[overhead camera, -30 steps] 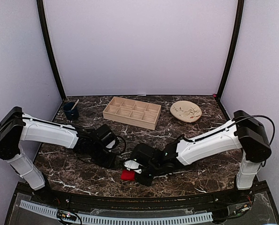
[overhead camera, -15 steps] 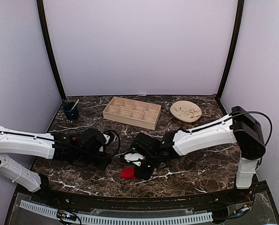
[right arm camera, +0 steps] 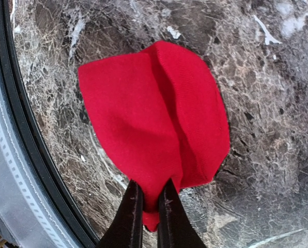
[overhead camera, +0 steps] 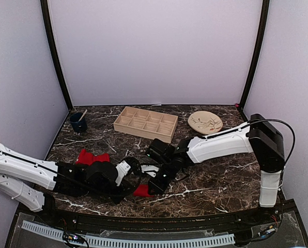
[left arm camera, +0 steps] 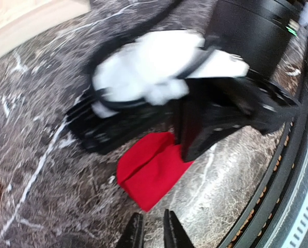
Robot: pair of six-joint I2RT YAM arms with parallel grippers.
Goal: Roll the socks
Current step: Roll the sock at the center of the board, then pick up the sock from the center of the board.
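Moved: since a second ago my left arm rose and swung in; a second sock [overhead camera: 92, 157] now shows behind it.
Right gripper [right arm camera: 149, 205]: pinched shut on the near sock's [right arm camera: 154, 124] edge, table's [overhead camera: 216, 181] front.
Left gripper [left arm camera: 149, 232]: almost closed, holding nothing, just beside that sock.
Handling: soft, light, floppy; I'd take hold at an end.

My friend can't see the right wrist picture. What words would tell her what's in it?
A bright red sock lies on a dark marbled table, and the right pincer pinches its near edge between two black fingers. The table's black edge curves down the left.
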